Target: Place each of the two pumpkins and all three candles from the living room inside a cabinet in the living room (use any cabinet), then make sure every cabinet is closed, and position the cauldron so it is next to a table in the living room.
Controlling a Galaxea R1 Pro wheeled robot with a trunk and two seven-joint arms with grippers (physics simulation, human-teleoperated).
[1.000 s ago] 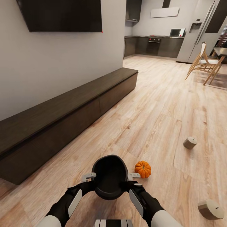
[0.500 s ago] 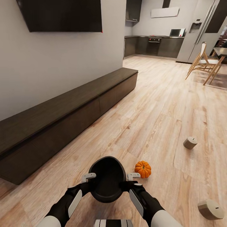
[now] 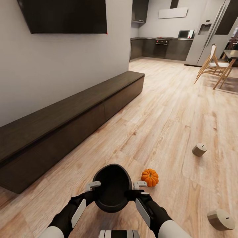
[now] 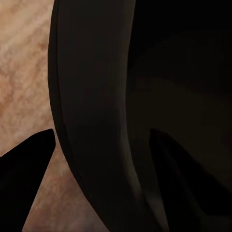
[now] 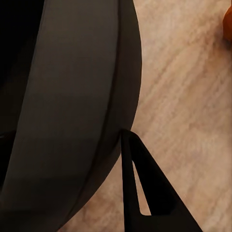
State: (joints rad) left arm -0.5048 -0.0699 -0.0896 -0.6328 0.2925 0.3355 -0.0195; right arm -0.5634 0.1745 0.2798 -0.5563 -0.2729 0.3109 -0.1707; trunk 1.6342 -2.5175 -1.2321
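Head view: the left gripper [image 3: 93, 185] and right gripper [image 3: 139, 185] each clamp an opposite side of the rim of the black, round, deep cauldron [image 3: 111, 188], carried between them above the pale wood-plank floor [image 3: 165, 115]. Left wrist view: one dark finger [image 4: 24, 179] lies outside the cauldron wall [image 4: 96, 121] and the other [image 4: 188, 183] inside, the wall pinched between them. Right wrist view: a single dark fingertip [image 5: 145, 193] shows just outside the cauldron's curved wall [image 5: 72, 106], with an orange sliver of pumpkin [image 5: 228, 24] at the frame edge. The head view alone places the small orange ribbed pumpkin [image 3: 150, 177] on the floor just beside the right gripper, and two squat grey-brown candles on the floor to the right, one farther off [image 3: 199, 149], one nearer [image 3: 220, 219]. The long, low dark-brown wood cabinet [image 3: 66, 122] runs along the wall at left, fronts shut. Compared with one second earlier, the cauldron sits slightly lower and further left; the floor objects are unchanged.
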